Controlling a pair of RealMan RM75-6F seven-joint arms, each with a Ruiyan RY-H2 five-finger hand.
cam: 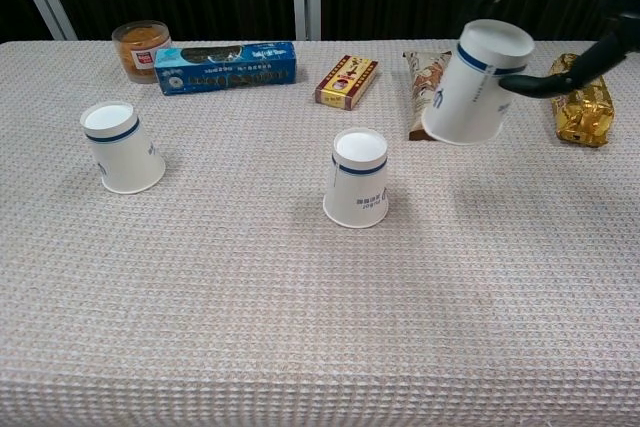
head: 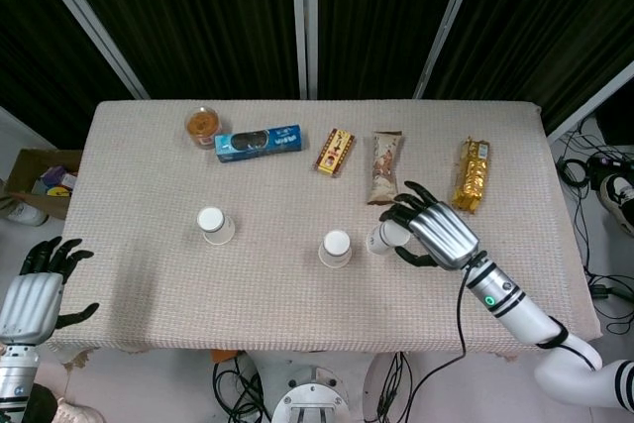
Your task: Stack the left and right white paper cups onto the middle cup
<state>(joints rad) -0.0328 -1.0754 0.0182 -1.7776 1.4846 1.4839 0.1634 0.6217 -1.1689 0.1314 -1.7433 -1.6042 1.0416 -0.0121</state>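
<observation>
Three white paper cups with a blue band are upside down. The left cup and the middle cup rest on the table. My right hand grips the right cup and holds it tilted in the air, up and to the right of the middle cup. My left hand hangs off the table's front left corner, fingers spread, holding nothing; the chest view does not show it.
Along the far side of the table lie a round snack jar, a blue biscuit box, a small red and yellow packet, a brown snack bar and a gold packet.
</observation>
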